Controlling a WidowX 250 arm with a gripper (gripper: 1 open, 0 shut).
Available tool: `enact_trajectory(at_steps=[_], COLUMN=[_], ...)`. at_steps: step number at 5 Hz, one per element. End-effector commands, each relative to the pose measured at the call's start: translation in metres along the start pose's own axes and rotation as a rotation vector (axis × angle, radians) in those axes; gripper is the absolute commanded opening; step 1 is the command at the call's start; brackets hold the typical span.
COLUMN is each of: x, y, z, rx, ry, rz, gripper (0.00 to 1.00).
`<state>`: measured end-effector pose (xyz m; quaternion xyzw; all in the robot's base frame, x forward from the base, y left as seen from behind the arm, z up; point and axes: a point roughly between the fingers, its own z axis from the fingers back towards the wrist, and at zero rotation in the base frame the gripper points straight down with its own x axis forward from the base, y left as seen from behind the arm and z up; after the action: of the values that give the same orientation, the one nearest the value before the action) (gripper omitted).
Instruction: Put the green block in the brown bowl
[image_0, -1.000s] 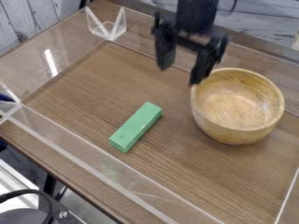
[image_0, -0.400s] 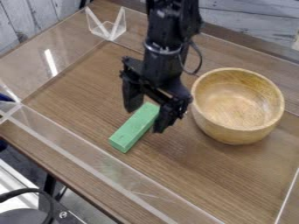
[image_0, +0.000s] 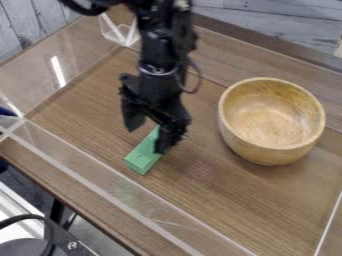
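The black robot arm (image_0: 150, 35), which was at the top right of centre and beside the bowl (image_0: 271, 120), has shifted left and downward. Its gripper (image_0: 163, 135) now hangs over the green block (image_0: 142, 160), hiding the block's upper end.

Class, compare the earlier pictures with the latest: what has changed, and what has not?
The robot's black metal pincer came down from the far side toward the camera and now hovers, open, around the small green rectangular block. The block and the round light-brown wooden bowl stayed put.
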<state>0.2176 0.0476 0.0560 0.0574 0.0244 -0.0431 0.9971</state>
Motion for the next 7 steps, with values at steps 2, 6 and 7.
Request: enact_trajectory(at_steps=[2,6,7], x=[0.018,0.033,0.036], y=[0.006,-0.003,0.001], z=[0.017,0.004,0.003], rx=[-0.029,0.017,0.008], ry=[-0.199,-0.199,-0.199], rz=[0.014,-0.039,-0.037], gripper=[1.00,1.00,1.00])
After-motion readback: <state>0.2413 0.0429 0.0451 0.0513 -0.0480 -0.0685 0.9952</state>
